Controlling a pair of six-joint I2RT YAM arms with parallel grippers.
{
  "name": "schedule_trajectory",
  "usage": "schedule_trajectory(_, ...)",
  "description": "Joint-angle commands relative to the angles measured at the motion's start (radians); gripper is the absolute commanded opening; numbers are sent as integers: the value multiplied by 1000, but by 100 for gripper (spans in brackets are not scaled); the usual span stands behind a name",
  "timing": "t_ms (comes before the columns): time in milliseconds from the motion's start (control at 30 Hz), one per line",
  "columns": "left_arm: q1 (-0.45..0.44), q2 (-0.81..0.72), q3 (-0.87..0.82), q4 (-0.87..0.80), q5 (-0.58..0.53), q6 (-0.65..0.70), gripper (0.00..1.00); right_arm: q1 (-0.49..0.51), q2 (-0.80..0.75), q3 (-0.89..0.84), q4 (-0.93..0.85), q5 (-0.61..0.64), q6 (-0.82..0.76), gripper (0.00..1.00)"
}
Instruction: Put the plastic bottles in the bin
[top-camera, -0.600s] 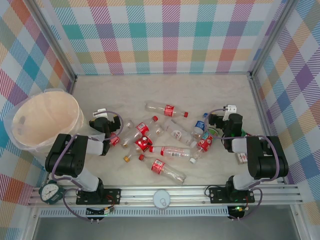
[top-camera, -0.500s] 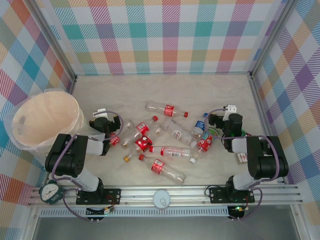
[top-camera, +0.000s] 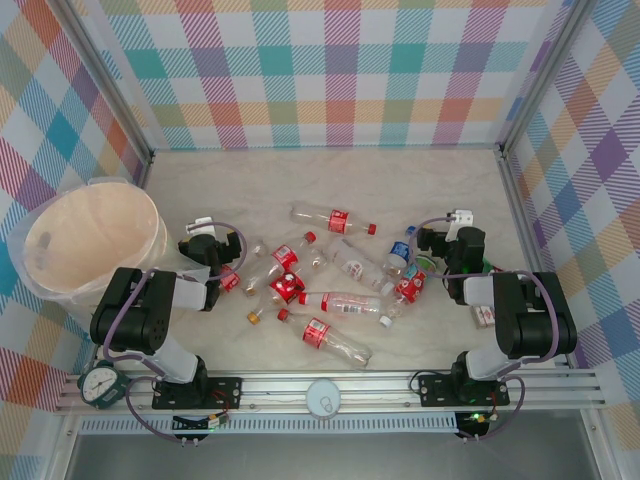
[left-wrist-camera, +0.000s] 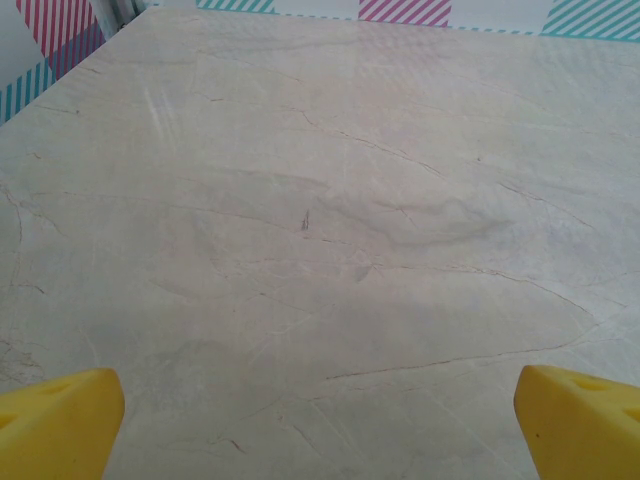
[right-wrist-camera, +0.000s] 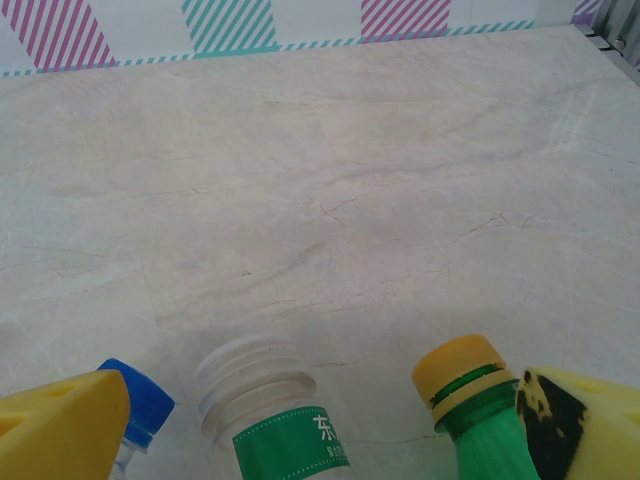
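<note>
The bin (top-camera: 90, 245) is a round cream bucket at the table's left edge. Several plastic bottles lie scattered mid-table: one with a red label (top-camera: 335, 218) at the back, one (top-camera: 338, 342) near the front, and a blue-capped one (top-camera: 400, 250) further right. My left gripper (top-camera: 212, 243) rests between bin and bottles; its wrist view shows it open (left-wrist-camera: 320, 430) over bare table. My right gripper (top-camera: 452, 238) is open (right-wrist-camera: 320, 430). Between its yellow fingertips (right-wrist-camera: 60, 430) lie a blue cap (right-wrist-camera: 140, 400), a clear green-labelled bottle (right-wrist-camera: 265, 410) and a green yellow-capped bottle (right-wrist-camera: 470, 400).
A small red-and-white box (top-camera: 484, 316) lies beside the right arm. A round gauge (top-camera: 100, 383) and a white disc (top-camera: 323, 398) sit on the front rail. Plaid walls and metal posts (top-camera: 525, 190) enclose the table (top-camera: 330, 170), with bare marble at the back.
</note>
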Motion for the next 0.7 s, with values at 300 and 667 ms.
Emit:
schedule_trajectory(300,-4,-8,1,19,-5,3,100,3,6,5,3,-10,0,99)
schedule_trajectory(667,-26,-154,275,-520,61,72,99,-12,-188,281,-578,-79,-17,99)
